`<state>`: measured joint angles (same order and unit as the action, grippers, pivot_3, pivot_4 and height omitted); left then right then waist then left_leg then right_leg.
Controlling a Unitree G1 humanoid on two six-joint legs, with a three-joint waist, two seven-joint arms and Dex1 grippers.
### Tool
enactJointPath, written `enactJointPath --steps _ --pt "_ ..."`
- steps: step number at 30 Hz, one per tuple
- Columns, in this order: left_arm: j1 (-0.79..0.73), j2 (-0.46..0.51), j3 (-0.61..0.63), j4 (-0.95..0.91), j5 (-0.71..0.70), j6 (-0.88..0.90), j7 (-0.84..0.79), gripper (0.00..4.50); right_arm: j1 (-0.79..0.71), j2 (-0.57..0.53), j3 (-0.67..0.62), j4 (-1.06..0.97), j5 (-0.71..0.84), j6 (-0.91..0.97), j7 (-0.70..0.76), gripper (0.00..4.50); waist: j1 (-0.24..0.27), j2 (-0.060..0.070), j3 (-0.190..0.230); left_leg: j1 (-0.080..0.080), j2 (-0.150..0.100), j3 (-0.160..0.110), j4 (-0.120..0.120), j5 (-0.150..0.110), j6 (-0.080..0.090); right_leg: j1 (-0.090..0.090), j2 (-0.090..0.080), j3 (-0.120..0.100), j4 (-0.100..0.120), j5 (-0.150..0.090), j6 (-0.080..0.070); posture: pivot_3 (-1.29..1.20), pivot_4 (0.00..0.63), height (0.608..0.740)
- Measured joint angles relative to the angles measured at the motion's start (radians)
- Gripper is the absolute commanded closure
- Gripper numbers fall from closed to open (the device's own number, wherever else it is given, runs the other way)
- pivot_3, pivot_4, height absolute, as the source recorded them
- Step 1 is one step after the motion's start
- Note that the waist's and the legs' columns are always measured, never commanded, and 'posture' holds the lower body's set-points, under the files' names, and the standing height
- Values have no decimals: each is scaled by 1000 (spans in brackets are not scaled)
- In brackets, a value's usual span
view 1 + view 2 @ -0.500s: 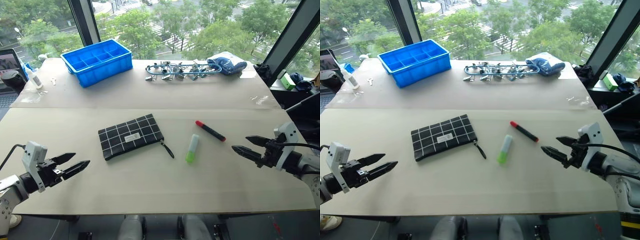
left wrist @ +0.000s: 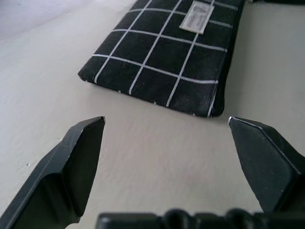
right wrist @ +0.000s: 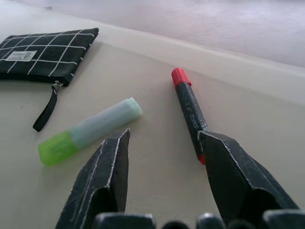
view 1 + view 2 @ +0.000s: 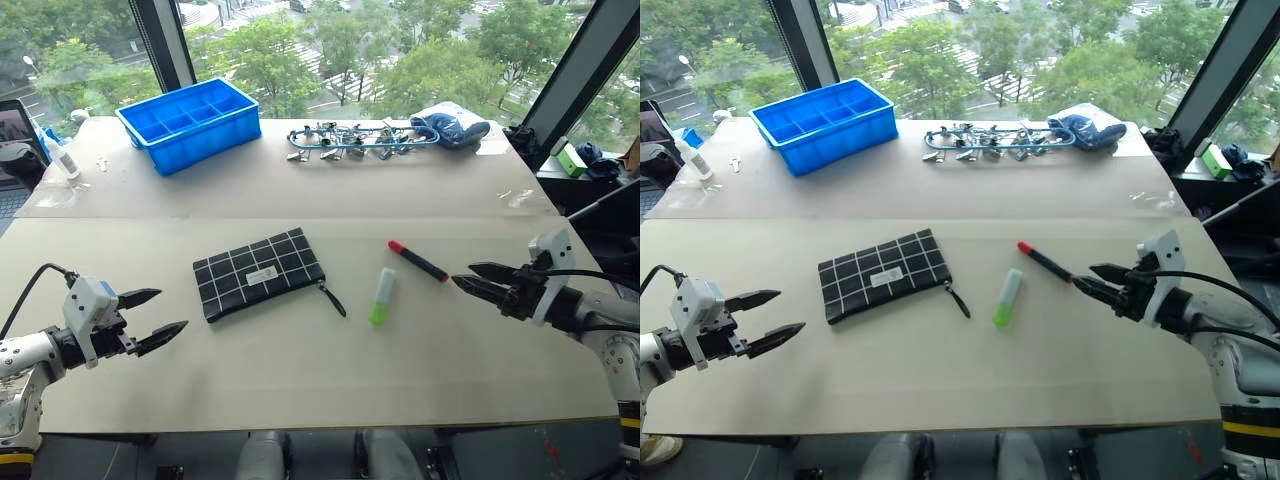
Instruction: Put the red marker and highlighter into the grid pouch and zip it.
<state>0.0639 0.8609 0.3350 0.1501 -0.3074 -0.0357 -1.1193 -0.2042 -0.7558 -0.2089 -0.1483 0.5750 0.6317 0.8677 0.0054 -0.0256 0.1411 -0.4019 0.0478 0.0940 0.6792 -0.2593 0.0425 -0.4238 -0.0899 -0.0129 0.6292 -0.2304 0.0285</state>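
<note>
Both arms have come closer to the things in the middle: the right gripper [image 4: 462, 276] now has its parted, empty fingers just beside the near end of the marker [image 4: 418, 261], and the left gripper [image 4: 168, 313] stands wide open, holding nothing, a little away from the pouch [image 4: 260, 272]. On the pale table [image 4: 300, 370] the pouch lies flat, the highlighter [image 4: 381, 296] between its strap and the marker, while a blue tray [image 4: 188, 123] and metal clips [image 4: 350, 140] stay at the far edge by the windows.
</note>
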Motion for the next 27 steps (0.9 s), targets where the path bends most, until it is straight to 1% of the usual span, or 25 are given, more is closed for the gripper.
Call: enactJointPath --steps 2,3,4,6,7,9,10,12,14,18,22,27 --pt "-41 27 -44 88 91 -147 5 0 -38 39 49 -28 -1 13 -5 3789 1 0 0 0 0 0 0 0 0 0 0 0 0 0 0 0 150 740" --pt "-61 34 -59 118 120 -198 8 0 -58 59 78 -44 0 15 -6 4177 1 0 0 -1 0 0 0 0 0 0 0 0 0 0 0 0 150 740" --pt "-81 35 -68 137 136 -232 9 0 -73 71 101 -55 0 18 -6 4459 1 0 0 -1 1 0 0 0 0 -1 -1 0 0 0 0 0 150 740" --pt "-120 35 -88 179 151 -289 9 0 -113 98 148 -59 -4 21 -8 4459 2 0 0 -2 0 0 0 0 0 -1 -1 -1 0 0 0 0 150 740" --pt "-159 35 -108 216 163 -331 9 0 -164 141 193 -58 -11 23 -10 4459 2 0 0 -3 0 1 1 0 0 -2 -1 -1 0 1 0 0 150 740" --pt "-190 35 -128 232 174 -362 7 0 -216 187 249 -56 -23 23 -9 4459 2 0 0 -3 0 2 1 0 0 -2 -1 -1 1 1 0 0 150 740" --pt "-214 35 -146 248 187 -390 5 0 -258 224 305 -53 -41 22 -2 4459 1 0 0 -3 0 4 1 0 0 -2 0 -2 1 0 0 0 150 740" --pt "-239 34 -168 261 192 -422 0 0 -309 277 377 -33 -64 17 3 4459 -3 0 0 -3 0 6 1 0 0 -2 1 -2 1 0 0 0 150 740" --pt "-261 34 -196 278 195 -454 -7 0 -372 339 445 42 -124 -4 -8 4459 -6 0 0 -3 0 8 1 0 0 -3 0 -2 1 0 0 0 150 740" --pt "-284 35 -232 326 221 -522 -8 0 -475 429 543 229 -263 -72 -52 4459 -10 0 0 -4 -1 9 1 0 -1 -3 0 -3 2 0 0 0 150 740" --pt "-326 35 -264 371 246 -588 4 0 -548 519 594 397 -375 -168 -106 4459 -10 0 0 -4 -1 10 1 1 -2 -4 0 -3 3 0 0 0 150 740" --pt "-353 15 -282 411 259 -648 36 0 -561 523 595 491 -446 -243 -102 4459 -7 0 0 -4 -1 11 1 1 -2 -4 -1 -3 3 1 0 0 150 740"
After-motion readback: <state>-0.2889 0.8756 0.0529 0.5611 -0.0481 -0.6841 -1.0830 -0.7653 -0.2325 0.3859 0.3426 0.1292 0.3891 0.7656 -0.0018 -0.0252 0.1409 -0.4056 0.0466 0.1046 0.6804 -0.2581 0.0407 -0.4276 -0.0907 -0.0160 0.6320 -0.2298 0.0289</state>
